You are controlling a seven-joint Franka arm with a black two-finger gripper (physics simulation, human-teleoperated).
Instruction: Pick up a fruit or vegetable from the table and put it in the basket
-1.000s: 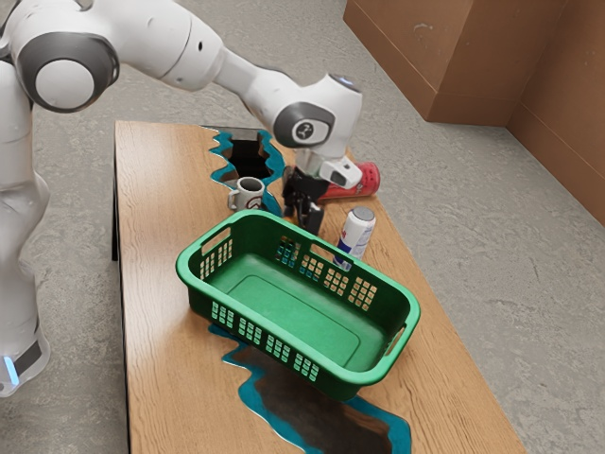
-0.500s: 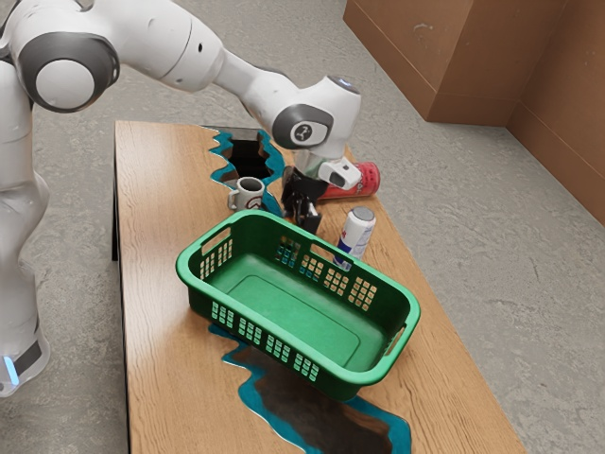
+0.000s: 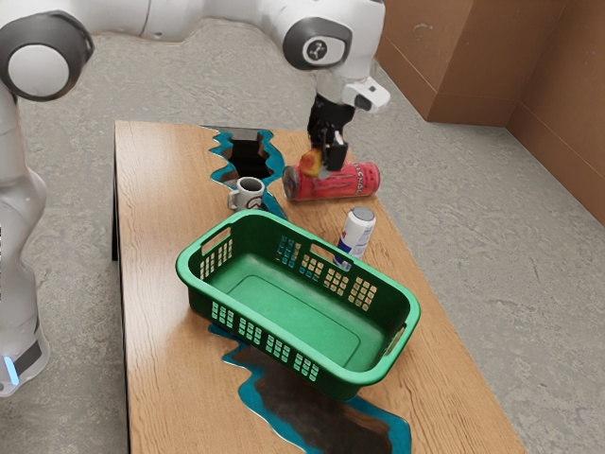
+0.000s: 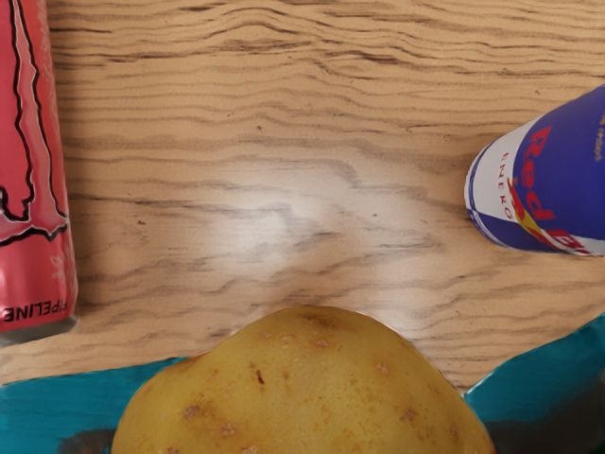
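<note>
In the exterior view my black gripper (image 3: 326, 156) hangs above the table beyond the basket, shut on a yellow-brown potato (image 3: 310, 163) that is lifted off the wood. The wrist view has the same potato (image 4: 302, 388) large at its lower edge, with brown specks on its skin. The green basket (image 3: 298, 352) stands on the table, nearer the exterior view's camera than the gripper, and its visible floor holds nothing.
A red can (image 3: 345, 182) lies on its side behind and below the gripper. An upright Red Bull can (image 3: 355, 236) stands against the basket's far side. A mug (image 3: 248, 193) sits near the teal-edged dark inlay of the wooden table (image 3: 156, 284).
My arm has risen, and the gripper has moved up and toward the exterior view's right, carrying the potato off the table. Basket, cans and mug have stayed put.
</note>
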